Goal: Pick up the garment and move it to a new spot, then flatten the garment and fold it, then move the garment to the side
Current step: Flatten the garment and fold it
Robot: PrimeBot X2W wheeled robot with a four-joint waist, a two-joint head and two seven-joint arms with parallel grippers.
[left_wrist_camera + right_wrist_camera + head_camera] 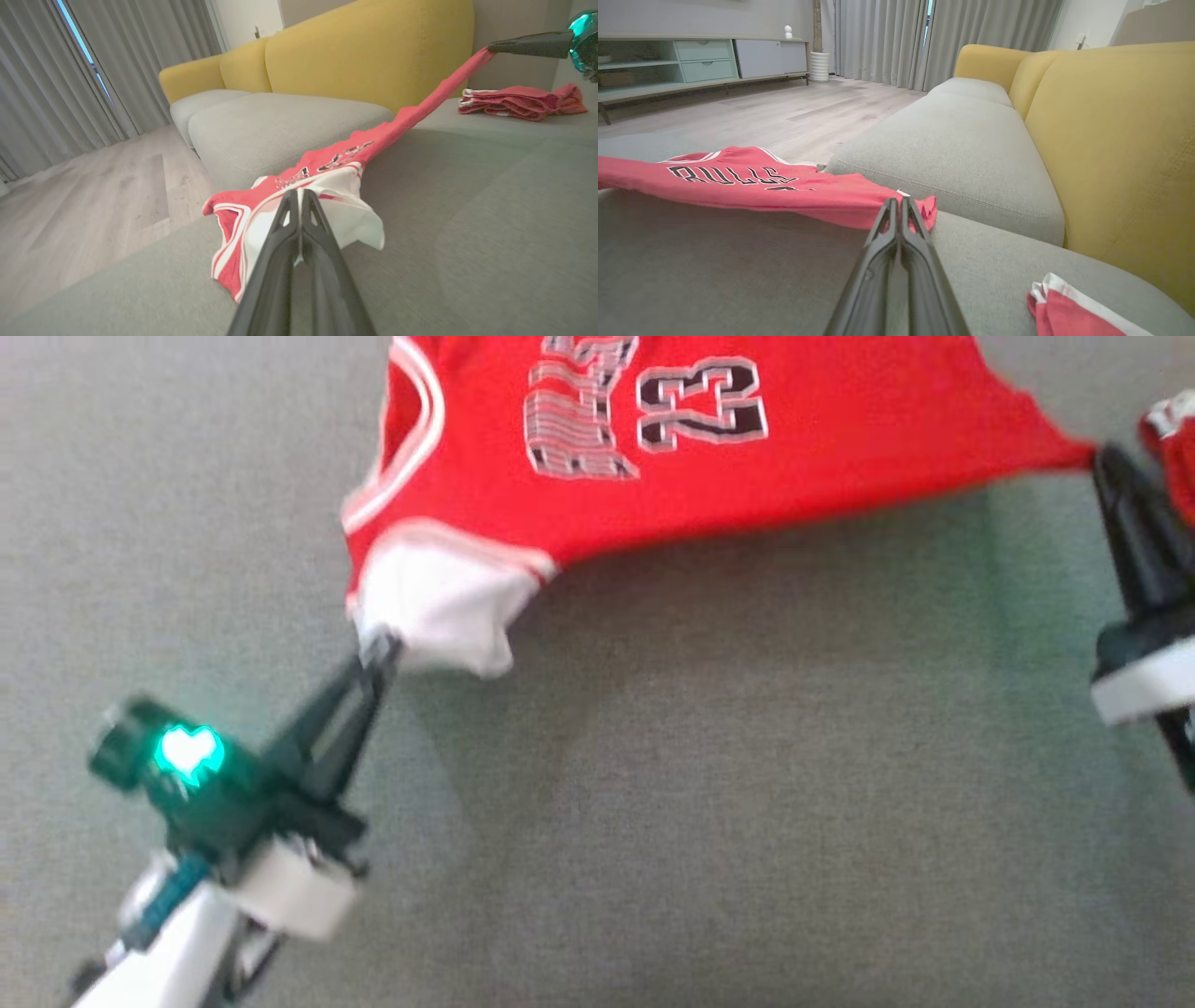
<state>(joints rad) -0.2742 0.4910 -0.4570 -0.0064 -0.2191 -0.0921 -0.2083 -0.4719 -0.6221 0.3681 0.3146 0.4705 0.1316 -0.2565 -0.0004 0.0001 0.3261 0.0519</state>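
Hanging taut between both grippers, the red jersey [709, 476] spanned the far part of the head view above the grey sofa seat [700, 821]. Near edge raised; dark shadow on the cushion below it. Whether the far part touched the seat could not be told. Number 23 and the lettering faced up, sideways to the head camera.

On the left gripper [376, 651] both dark fingers were pressed together, pinching the jersey's left near corner by the white-trimmed armhole. White inner cloth bunched over the tips and spilled to their right. In the left wrist view the cloth sat right at the tips, red and white folds drooping on either side.

On the right gripper [1100, 462] the fingers were closed tight on the jersey's right corner, drawn out to a narrow point ending between the tips. In the right wrist view a small red flap stuck out just past them.

Fabric ran as one tight band from pinch to pinch, no slack along the near edge.

A second pile of red and white garments [518, 102] lay folded on the seat to the right, past the right gripper, apart from the jersey, close to the yellow backrest [373, 51].
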